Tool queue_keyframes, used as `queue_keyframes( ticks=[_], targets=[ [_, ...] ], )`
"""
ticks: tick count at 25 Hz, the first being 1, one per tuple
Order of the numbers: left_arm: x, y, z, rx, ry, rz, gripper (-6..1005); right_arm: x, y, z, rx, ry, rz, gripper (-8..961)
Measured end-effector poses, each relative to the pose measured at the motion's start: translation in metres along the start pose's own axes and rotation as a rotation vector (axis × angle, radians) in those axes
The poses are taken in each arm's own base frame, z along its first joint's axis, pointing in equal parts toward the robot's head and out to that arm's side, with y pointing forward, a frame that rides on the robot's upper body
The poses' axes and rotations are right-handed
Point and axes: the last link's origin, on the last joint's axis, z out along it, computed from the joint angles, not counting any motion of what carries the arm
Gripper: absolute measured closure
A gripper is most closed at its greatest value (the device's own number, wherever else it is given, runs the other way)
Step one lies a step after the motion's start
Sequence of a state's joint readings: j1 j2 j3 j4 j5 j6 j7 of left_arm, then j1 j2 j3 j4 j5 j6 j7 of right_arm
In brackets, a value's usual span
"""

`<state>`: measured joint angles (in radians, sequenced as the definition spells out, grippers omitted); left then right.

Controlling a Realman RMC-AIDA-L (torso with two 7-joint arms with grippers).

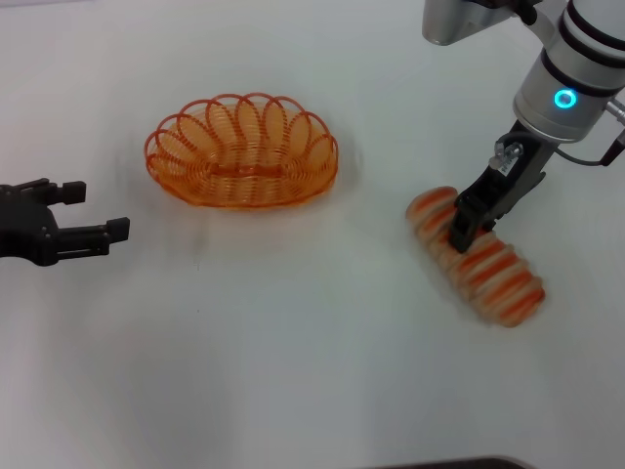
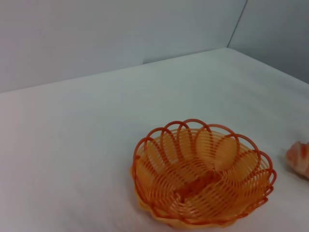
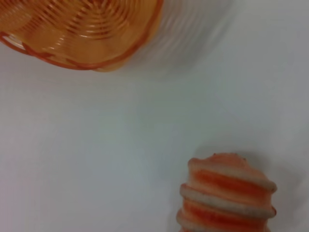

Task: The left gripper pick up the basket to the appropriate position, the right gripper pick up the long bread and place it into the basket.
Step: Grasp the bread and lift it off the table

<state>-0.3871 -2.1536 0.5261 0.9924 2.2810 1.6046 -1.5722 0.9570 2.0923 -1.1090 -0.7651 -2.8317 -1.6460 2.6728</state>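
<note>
The orange wire basket (image 1: 244,156) stands empty on the white table, left of centre in the head view. It also shows in the left wrist view (image 2: 203,179) and at the edge of the right wrist view (image 3: 82,24). My left gripper (image 1: 98,210) is open and empty, well to the left of the basket and apart from it. The long bread (image 1: 493,274) lies slantwise on the table at the right; it also shows in the right wrist view (image 3: 227,198). My right gripper (image 1: 461,230) is down over the bread near its middle.
The white table (image 1: 293,342) stretches around both things with nothing else on it. A grey wall (image 2: 96,34) rises behind the table in the left wrist view. A dark edge shows at the table's front.
</note>
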Motion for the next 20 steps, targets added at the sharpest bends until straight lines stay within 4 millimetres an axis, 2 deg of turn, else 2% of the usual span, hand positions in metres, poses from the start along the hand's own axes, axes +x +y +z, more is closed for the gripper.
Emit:
queue_keyframes(
  ticks=[14,16,20],
  targets=[
    [0.0027,0.0003,0.0003,-0.005,0.001,0.005,109,0.0029,-0.0022,0.0015,-0.006,0.001,0.001,650],
    [0.0032,0.0002,0.0005,-0.006,0.002,0.006,109,0.0031,-0.0023,0.0017,-0.006,0.001,0.002,701],
    [0.0035,0.0002,0.0006,-0.006,0.002,0.006,109,0.0031,-0.0023,0.0018,-0.006,0.001,0.001,713]
  ],
)
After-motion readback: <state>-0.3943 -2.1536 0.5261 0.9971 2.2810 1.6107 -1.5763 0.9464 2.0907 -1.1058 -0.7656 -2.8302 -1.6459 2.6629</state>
